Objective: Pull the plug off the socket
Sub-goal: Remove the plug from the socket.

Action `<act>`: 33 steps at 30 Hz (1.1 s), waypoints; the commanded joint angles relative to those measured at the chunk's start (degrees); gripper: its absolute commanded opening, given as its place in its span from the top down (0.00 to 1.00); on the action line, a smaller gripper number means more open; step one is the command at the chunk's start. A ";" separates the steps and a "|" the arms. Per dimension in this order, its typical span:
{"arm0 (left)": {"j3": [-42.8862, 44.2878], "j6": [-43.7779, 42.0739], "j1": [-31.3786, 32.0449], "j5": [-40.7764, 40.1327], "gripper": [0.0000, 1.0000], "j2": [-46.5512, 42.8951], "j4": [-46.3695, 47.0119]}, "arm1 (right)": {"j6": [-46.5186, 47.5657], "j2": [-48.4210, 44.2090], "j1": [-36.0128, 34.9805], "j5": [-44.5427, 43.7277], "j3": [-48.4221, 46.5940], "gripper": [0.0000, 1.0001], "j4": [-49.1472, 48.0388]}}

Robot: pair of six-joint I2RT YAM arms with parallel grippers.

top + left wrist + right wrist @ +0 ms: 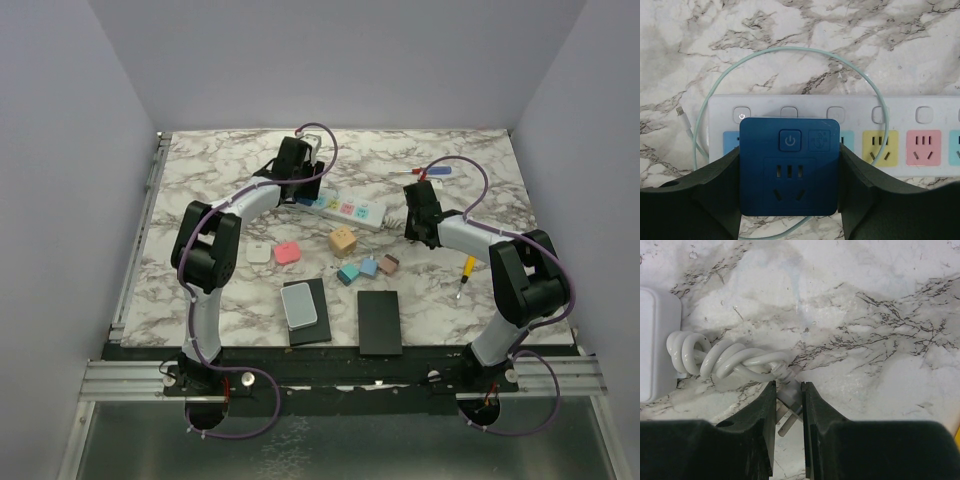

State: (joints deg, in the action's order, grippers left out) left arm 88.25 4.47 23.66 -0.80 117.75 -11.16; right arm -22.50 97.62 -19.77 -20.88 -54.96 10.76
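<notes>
Near the counter's (500,160) far edge the socket (345,209) is lying, its cord (730,360) being pinched by the almost-closed right claw (789,405). The blue plug (789,172), apparently seated, is being clamped by the left claw (790,165); a straight pull away is being called for next.

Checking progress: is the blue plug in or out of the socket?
Cannot tell: left tool grips blue plug over the socket, prongs hidden.
</notes>
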 commanded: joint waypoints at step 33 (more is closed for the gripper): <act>4.13 6.01 -6.43 8.12 1.00 2.28 -8.21 | -0.31 3.01 0.69 -0.89 -0.39 0.95 5.10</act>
State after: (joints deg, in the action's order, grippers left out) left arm 90.52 9.41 19.68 7.49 118.02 -16.21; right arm -22.50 98.00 -19.77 -20.88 -55.59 11.25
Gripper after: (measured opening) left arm 0.634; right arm 0.247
